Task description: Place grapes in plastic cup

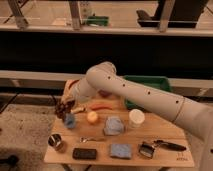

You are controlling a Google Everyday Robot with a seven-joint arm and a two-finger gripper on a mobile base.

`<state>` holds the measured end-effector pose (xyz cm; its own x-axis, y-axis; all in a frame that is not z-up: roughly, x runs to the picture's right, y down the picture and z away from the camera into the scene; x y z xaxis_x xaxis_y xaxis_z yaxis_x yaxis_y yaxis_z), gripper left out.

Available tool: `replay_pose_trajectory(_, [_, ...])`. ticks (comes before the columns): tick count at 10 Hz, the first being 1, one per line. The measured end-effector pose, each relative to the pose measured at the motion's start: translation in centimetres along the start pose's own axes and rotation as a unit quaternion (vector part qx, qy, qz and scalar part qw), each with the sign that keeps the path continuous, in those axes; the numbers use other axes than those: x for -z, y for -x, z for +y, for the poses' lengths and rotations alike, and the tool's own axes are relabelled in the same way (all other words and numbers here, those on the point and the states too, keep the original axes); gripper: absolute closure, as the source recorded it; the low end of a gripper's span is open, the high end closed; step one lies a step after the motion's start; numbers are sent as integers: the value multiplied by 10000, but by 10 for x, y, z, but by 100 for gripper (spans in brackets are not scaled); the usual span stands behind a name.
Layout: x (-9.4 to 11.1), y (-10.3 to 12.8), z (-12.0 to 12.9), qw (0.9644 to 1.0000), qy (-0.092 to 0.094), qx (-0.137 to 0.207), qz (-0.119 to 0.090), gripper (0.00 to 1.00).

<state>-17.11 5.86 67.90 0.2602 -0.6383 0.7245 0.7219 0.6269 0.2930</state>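
Note:
The dark maroon grapes (62, 107) hang at the left edge of the wooden table (165, 131), held in my gripper (64, 106) at the end of the white arm (125, 90). The bunch is just above and slightly left of the small light-blue plastic cup (69, 120), close to its rim. I cannot tell whether they touch. The gripper's end is largely hidden behind the grapes.
On the table are a yellow-orange fruit (92, 117), a red chilli (101, 106), a white cup (136, 117), a shiny metal cup (55, 142), blue cloths (114, 125), a dark flat box (84, 153), a brush (156, 146) and a green bin (150, 86).

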Motion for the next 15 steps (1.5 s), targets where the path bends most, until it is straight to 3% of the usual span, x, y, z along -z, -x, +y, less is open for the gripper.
replay_pose_trajectory(7, [-12,-16,14,9997,62,247,-8,100])
replay_pose_trajectory(15, [-30,-15,5,9946,463,923,-71,100])
